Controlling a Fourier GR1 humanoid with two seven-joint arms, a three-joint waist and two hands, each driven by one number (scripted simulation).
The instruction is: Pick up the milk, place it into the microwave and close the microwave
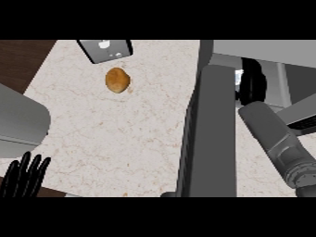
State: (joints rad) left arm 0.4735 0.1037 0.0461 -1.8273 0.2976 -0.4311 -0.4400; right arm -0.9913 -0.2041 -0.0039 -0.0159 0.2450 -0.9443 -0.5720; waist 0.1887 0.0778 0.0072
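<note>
Brown lump [117,79], one; microwave [215,115], one.

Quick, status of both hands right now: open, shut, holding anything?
Left hand: open, fingers up at the lower left edge, holding nothing.
Right hand: reached into the microwave; open or shut cannot be told.

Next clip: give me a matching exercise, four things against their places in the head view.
Things:
1. left hand
2. right hand
3. brown food
4. microwave door

Places:
A. mid-view, standing open, seen edge-on
B. on the counter, upper left of centre
C. lower left corner, fingers up, resting
D. right of the door, upper right

Pairs: 1-C, 2-D, 3-B, 4-A
</note>
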